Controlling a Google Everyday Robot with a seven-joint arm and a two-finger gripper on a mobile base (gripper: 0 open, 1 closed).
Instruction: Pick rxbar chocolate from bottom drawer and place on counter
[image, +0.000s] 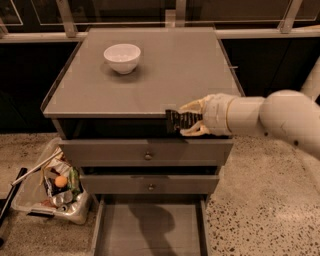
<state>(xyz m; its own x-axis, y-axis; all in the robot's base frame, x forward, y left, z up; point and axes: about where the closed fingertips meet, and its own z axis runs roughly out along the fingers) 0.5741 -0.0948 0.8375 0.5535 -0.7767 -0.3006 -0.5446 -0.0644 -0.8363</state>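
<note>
Far to the left of the fingers (191, 106) and lower down, a clear bin (47, 192) sits on the speckled floor (260, 200). It is full of wrappers and one small orange ball. Up and to the left of the fingers, a white bowl (122, 57) stands on the grey bench (165, 75), well apart from them.

Below the fingers are two grey drawers with knobs, the top drawer (145, 152) and the middle drawer (150, 184). Both are pushed in. Lower still, the bottom drawer (150, 232) is pulled out, and the part of its flat floor that shows is bare, with a dark shadow on it.

The fingers are closed on the rxbar chocolate (176, 121), one finger above it and one below. The black bar sticks out to the left of them. It is in the air, right at the front edge of the bench, in front of the dark gap under the top. It is not lying on the bench.

To the right of the fingers, the thick white arm (272, 117) reaches in from the right side.
</note>
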